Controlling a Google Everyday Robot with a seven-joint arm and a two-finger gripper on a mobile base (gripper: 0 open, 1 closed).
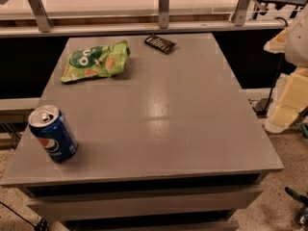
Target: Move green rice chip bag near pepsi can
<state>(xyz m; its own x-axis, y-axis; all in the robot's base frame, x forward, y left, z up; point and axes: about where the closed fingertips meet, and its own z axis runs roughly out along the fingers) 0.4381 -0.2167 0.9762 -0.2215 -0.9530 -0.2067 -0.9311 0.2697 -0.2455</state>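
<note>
The green rice chip bag [96,60] lies flat on the grey table [173,105] at its far left, with its dark-green logo facing up. The pepsi can [52,133] stands upright near the table's front left corner, well apart from the bag. My gripper [288,102] shows as pale cream blocks at the right edge of the view. It is beyond the table's right side, far from both the bag and the can, and nothing shows in it.
A small dark flat packet [160,43] lies at the table's far edge, right of the bag. A railing with metal posts [164,6] runs behind the table. Dark cables lie on the floor at the right [296,196].
</note>
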